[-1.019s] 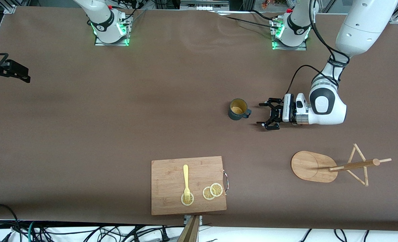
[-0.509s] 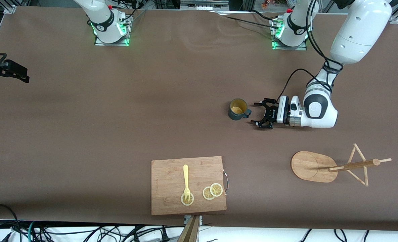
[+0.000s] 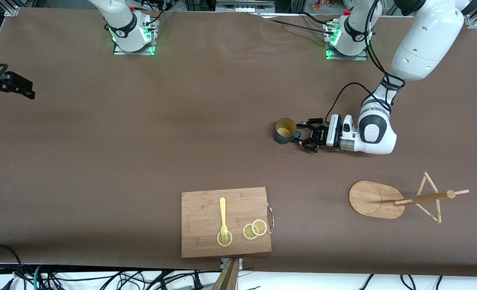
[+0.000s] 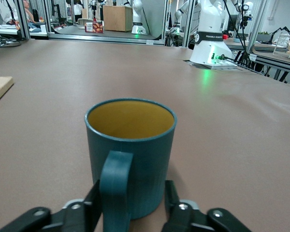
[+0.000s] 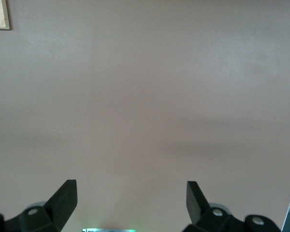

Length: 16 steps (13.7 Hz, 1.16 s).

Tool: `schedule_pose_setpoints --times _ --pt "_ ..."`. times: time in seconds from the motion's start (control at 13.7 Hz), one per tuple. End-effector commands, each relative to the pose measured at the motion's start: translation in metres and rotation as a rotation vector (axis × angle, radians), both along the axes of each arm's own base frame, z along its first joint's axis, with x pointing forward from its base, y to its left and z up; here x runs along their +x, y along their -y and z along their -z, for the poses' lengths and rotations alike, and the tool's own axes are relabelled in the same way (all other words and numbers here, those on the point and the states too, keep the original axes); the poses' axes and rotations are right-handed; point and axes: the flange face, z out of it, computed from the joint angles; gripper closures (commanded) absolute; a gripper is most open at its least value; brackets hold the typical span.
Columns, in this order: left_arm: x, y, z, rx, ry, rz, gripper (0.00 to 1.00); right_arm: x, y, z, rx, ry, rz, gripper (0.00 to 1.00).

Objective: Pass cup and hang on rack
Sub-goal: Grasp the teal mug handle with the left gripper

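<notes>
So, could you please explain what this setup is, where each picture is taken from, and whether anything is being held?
These are two robot arms bolted along one edge of a brown table. One picture looks down from a high camera facing them; the other two come from cameras on the arms' wrists.

The left gripper lies low beside a teal cup, its jaws on either side of the cup's handle; I cannot tell whether they have clamped yet. The right gripper waits at its end of the table with jaws open and empty.

Nearer the high camera stand a wooden rack and a cutting board carrying a fork and lemon slices.
</notes>
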Motion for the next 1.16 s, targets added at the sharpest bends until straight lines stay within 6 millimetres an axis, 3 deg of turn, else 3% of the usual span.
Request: schedule_pose_setpoints --times 0.0,0.15,0.51,0.95,1.09 --pt "0.009 -0.002 -0.003 -0.056 0.043 -0.010 1.00 0.001 0.002 -0.004 -0.006 0.010 0.002 0.00" --pt "0.009 -0.006 -0.005 -0.073 0.023 -0.016 1.00 0.001 0.000 -0.004 -0.006 0.010 0.001 0.00" --pt "0.011 -0.043 -0.016 -0.127 -0.173 -0.105 1.00 0.001 0.001 -0.004 -0.005 0.010 0.001 0.00" --pt "0.003 -0.113 -0.038 -0.252 -0.438 -0.167 1.00 0.001 0.001 -0.004 -0.006 0.010 -0.002 0.00" --pt "-0.002 -0.151 -0.039 -0.249 -0.443 -0.198 1.00 0.001 0.001 -0.004 -0.004 0.010 -0.004 0.00"
